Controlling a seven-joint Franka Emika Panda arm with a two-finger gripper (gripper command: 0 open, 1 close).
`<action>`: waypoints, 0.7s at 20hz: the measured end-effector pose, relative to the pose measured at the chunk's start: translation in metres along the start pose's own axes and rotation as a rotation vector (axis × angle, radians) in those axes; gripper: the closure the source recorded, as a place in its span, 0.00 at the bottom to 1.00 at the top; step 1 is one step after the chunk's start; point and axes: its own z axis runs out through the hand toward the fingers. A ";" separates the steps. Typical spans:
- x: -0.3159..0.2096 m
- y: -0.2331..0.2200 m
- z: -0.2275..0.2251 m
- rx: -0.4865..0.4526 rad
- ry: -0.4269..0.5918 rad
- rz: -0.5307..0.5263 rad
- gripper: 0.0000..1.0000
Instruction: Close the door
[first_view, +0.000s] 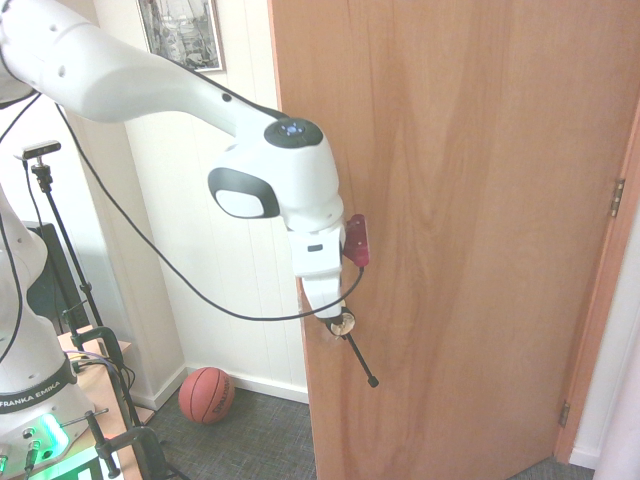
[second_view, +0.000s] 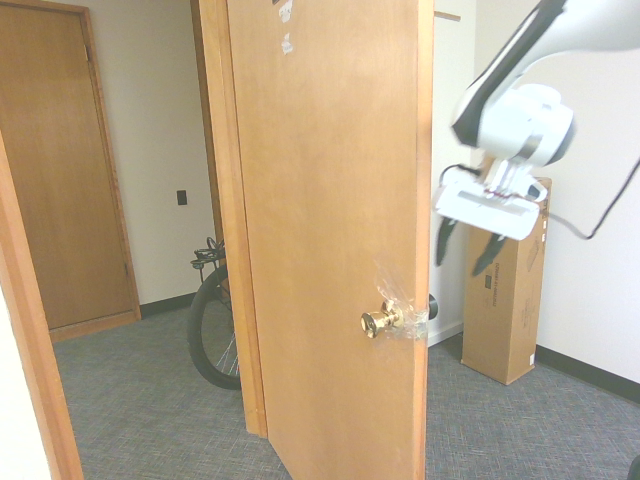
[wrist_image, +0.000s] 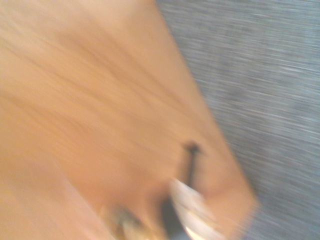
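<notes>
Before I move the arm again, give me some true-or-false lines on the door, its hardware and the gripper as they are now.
The door stands open. True.
The gripper's fingers are shut together. False: the gripper is open, with a gap between its fingers.
The black rod slants down from the knob. True.
The basketball sits on the desk. False: it rests on the carpet.
Clear wrap surrounds the knob area at the door's edge. True.
</notes>
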 end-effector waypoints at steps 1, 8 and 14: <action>-0.006 -0.003 0.013 0.029 -0.023 -0.006 0.00; -0.191 -0.073 0.092 0.173 -0.071 -0.198 0.00; -0.436 -0.167 0.143 0.278 -0.059 -0.335 0.00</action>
